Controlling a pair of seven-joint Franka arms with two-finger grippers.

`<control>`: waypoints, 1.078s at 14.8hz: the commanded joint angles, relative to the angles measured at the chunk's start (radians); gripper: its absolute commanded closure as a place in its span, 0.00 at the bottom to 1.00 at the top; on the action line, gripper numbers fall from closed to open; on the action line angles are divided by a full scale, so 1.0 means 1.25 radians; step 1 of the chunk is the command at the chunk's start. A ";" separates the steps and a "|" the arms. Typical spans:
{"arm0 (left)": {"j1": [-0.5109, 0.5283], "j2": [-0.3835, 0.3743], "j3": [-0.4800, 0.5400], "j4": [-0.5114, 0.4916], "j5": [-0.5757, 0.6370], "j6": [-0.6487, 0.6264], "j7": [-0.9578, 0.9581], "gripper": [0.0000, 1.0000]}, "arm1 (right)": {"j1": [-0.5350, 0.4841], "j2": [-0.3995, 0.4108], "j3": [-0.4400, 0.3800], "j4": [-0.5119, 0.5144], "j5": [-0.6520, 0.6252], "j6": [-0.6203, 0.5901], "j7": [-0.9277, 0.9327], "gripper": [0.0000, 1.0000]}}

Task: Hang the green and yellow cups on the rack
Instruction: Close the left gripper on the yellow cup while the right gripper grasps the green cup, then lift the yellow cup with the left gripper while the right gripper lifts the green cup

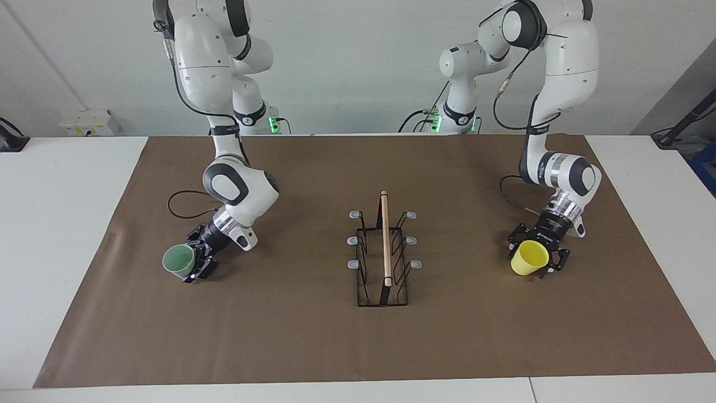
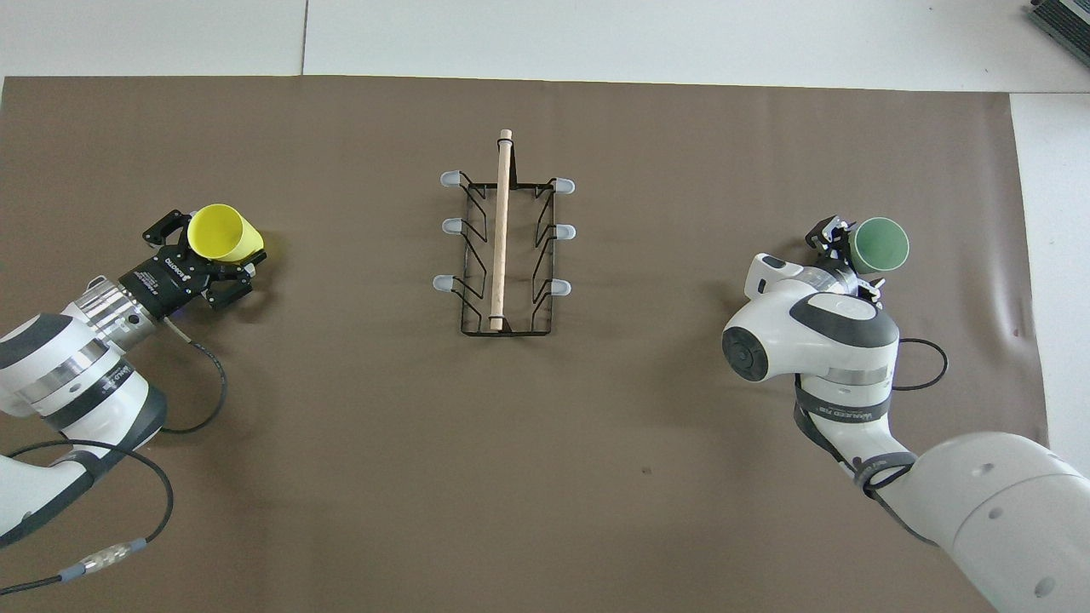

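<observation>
The black wire rack [image 1: 385, 253] [image 2: 502, 249] with a wooden rod on top stands in the middle of the brown mat; its grey-tipped prongs are all bare. My left gripper [image 1: 536, 254] [image 2: 209, 247] is open around the yellow cup [image 1: 530, 258] [image 2: 223, 232] on the mat, toward the left arm's end. My right gripper [image 1: 193, 260] [image 2: 845, 247] is open around the pale green cup [image 1: 179, 262] [image 2: 882, 244] on the mat, toward the right arm's end. Both cups are well apart from the rack.
The brown mat [image 1: 279, 336] [image 2: 545, 477] covers most of the white table. Black cables [image 1: 184, 204] [image 2: 924, 366] trail from both wrists onto the mat. A white box [image 1: 89, 122] sits at the table's edge near the right arm's base.
</observation>
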 commanded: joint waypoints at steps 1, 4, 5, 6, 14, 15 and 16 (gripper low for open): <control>-0.011 0.016 0.002 0.017 -0.023 0.019 0.013 0.16 | -0.018 0.000 0.005 -0.008 -0.047 0.020 0.020 0.00; -0.012 0.016 0.002 0.013 -0.031 0.019 0.015 1.00 | -0.023 0.000 0.005 -0.005 -0.061 0.021 0.020 0.01; -0.011 0.016 0.002 0.013 -0.032 0.020 0.018 1.00 | -0.023 0.000 0.005 -0.005 -0.073 0.026 0.019 0.17; -0.011 0.015 0.002 0.013 -0.029 0.019 0.021 1.00 | -0.023 0.000 0.004 -0.005 -0.076 0.037 0.018 0.28; 0.004 -0.013 0.015 0.052 0.156 0.020 0.031 1.00 | -0.033 0.000 0.005 0.000 -0.087 0.045 0.015 1.00; 0.005 -0.023 0.015 0.065 0.210 0.021 0.024 1.00 | -0.038 0.000 0.005 0.007 -0.085 0.059 0.012 1.00; 0.004 -0.032 0.018 0.079 0.269 0.024 0.001 1.00 | -0.039 0.000 0.005 0.012 -0.084 0.060 0.009 1.00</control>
